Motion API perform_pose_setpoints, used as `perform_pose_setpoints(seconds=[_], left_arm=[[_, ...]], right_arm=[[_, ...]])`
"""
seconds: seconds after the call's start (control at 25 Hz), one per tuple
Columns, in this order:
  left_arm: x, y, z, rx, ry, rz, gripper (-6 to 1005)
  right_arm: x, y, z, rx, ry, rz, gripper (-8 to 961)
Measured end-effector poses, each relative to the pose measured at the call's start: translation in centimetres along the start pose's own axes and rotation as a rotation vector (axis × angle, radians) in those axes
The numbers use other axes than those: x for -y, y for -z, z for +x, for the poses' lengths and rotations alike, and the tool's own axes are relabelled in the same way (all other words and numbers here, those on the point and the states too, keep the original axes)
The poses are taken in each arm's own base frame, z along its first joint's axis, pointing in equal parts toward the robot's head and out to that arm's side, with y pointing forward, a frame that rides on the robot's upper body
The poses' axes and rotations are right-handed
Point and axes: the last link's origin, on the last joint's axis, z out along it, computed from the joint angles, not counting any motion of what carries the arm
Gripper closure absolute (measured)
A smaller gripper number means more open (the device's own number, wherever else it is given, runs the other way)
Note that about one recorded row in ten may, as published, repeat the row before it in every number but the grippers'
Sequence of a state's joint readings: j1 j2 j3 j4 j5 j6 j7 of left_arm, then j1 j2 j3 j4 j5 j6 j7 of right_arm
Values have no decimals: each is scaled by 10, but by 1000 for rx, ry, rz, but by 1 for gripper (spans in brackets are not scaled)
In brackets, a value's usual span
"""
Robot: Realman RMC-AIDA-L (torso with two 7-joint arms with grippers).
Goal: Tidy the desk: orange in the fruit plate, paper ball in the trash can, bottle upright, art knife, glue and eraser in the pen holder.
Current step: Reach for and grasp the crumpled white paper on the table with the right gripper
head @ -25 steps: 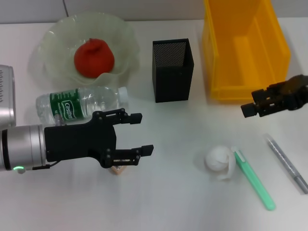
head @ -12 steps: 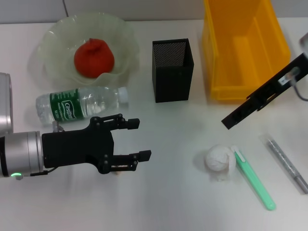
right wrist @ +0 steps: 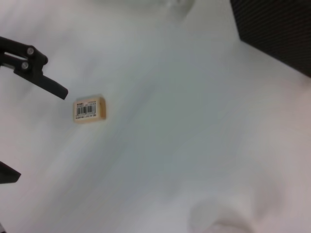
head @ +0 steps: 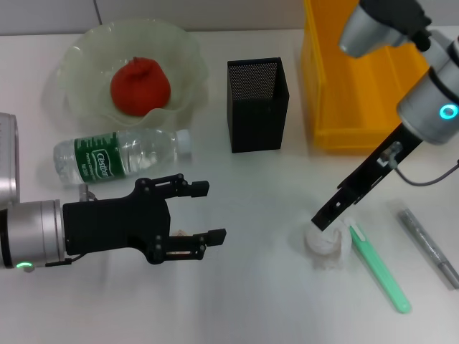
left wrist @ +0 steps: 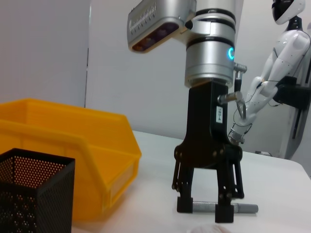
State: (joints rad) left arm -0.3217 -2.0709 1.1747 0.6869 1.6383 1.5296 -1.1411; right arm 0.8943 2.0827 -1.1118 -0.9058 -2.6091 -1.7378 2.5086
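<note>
Directly under the right gripper (head: pixel 324 217) lies the paper ball (head: pixel 324 240), on the desk (head: pixel 244 287) near the front right; the gripper's tip reaches down to the ball's top, its fingers spread apart with nothing between them, as the left wrist view shows. The ball is small, white and wrinkled. Just beside it to the right lies a green art knife (head: pixel 378 266), almost touching it, and farther right a grey pen-like stick (head: pixel 428 244). Behind the ball stands the yellow trash can (head: pixel 362 75), and to its left the black mesh pen holder (head: pixel 257 104).

On the other side the left gripper (head: pixel 203 211) hovers low over the desk with its fingers wide apart, holding nothing. The tan eraser (right wrist: pixel 89 109) with its barcode label lies flat beneath the front finger; from the head view only a sliver of it shows. Behind the left gripper the bottle (head: pixel 118 155) lies on its side, cap pointing right. The orange (head: pixel 140 87) sits in the pale-green fruit plate (head: pixel 86 54) at the back left.
</note>
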Motion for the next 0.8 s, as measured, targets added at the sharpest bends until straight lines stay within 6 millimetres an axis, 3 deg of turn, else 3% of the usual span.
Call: perform_pose_setpoints(seconds=[0.48,0.8], left_arm=[[0,0,-2,-3,15,2,220],[1,-1,-2,-1,14,5,221]], right_arm=[[-2,-22,-3,-36,28,5,183],[-4,-25,-5,-50,45,14,238]])
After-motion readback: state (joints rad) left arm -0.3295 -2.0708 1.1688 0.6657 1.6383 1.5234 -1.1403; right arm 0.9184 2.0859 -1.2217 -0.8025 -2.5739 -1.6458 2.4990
